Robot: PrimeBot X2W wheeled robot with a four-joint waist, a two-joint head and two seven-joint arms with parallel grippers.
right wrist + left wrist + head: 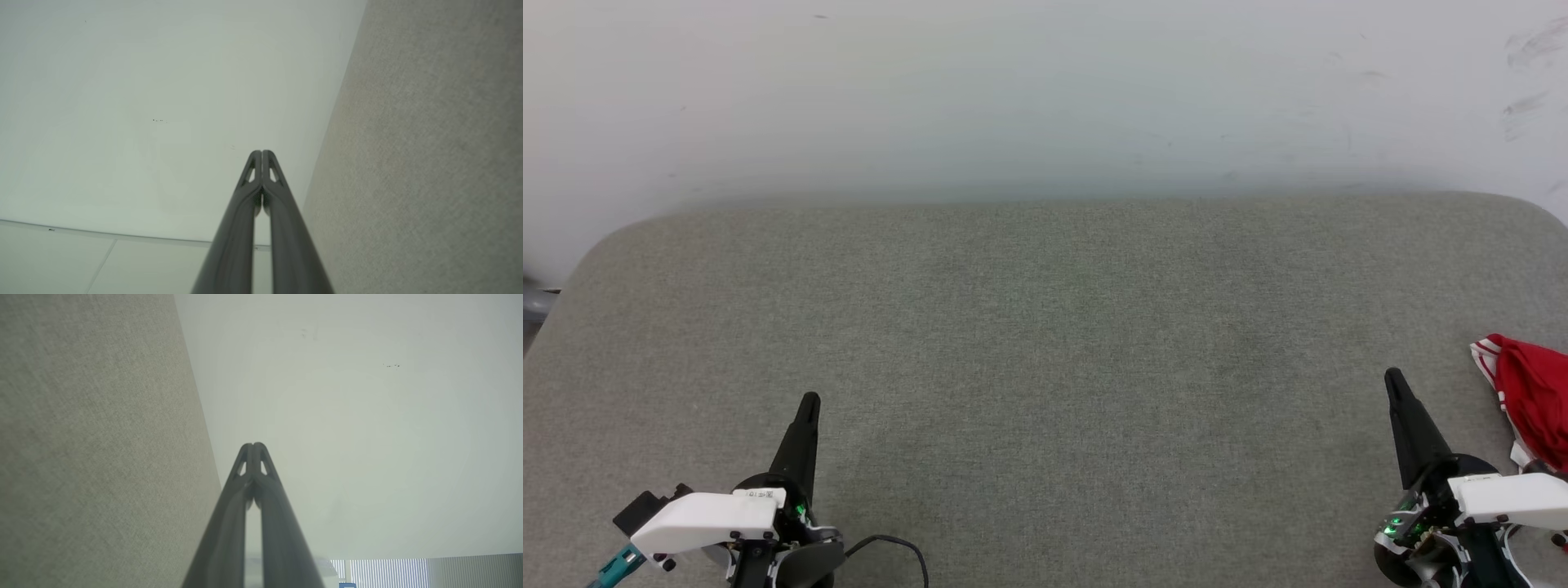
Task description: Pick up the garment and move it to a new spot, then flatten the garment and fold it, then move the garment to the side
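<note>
Our left gripper [808, 406] hangs over the grey padded surface [1045, 343] with its jaws clenched tip to tip on nothing, as its wrist view also shows. Between the two sets of jaws the grey cloth runs back to the pale wall [1045, 98]. Our right gripper [1394, 380] is likewise pinched closed and holds nothing.

The garment [1534, 402] lies just outboard of the right jaws, to their right and about level with their tips, apart from them. It looks bunched rather than spread flat, with red folds and a bit of striped trim at its upper left.

We judge that this fits two stages: a heap waiting to be picked up, or a bundle already set to the side. The head view's right edge cuts off most of it, so we cannot tell whether a neat fold lies there or how far it reaches. The right forearm also covers its lower part.
</note>
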